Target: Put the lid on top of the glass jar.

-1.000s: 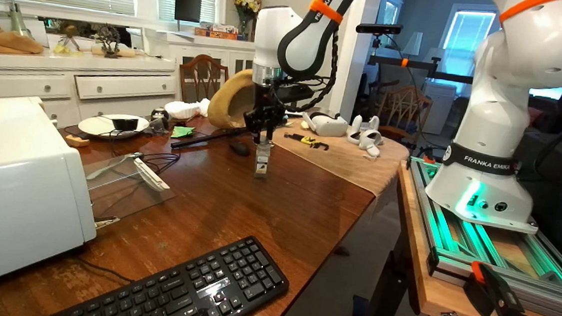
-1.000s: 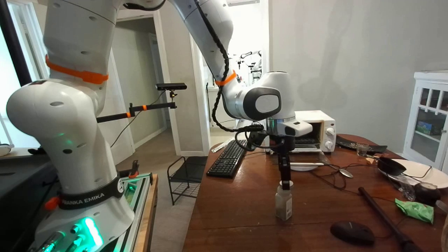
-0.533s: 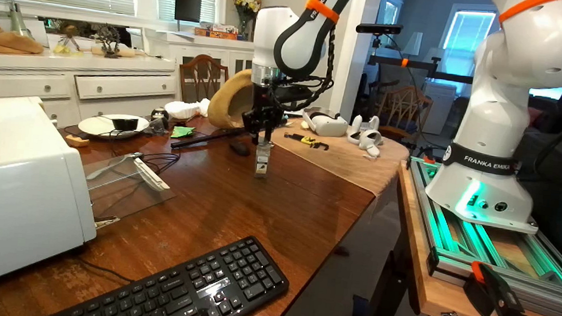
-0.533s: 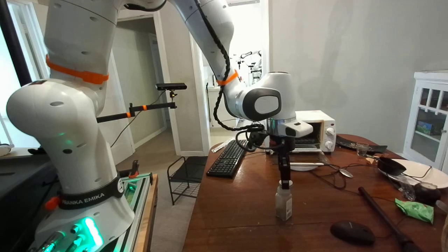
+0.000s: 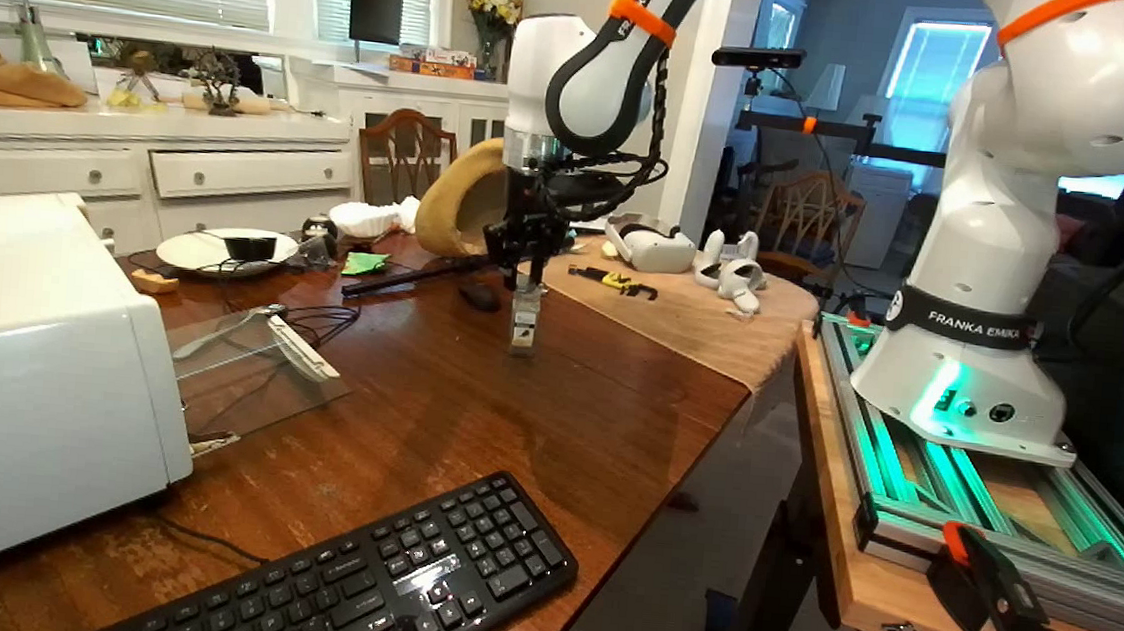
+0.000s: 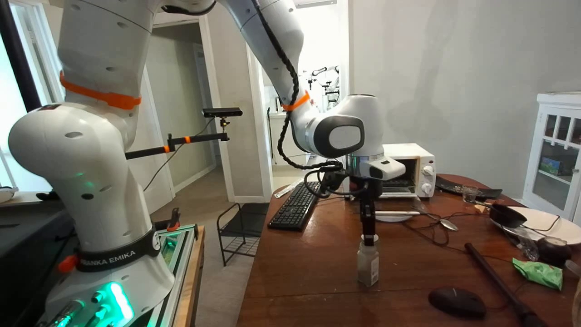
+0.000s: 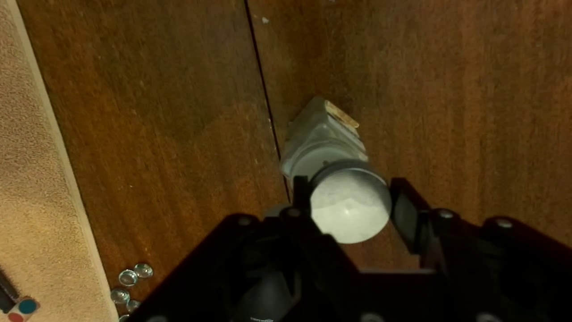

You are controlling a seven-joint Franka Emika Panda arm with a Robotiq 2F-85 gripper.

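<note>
Fingers were clamped on either side of a round white lid in my wrist view, right at the top of the glass jar; whether it sat on the rim, I couldn't tell. The jar stood upright on the bench. Farther back, in an exterior view, I saw a black keyboard, then a white toaster oven.

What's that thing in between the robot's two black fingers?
A round white lid. The wrist view shows it between the fingers, hiding part of the jar.
</note>
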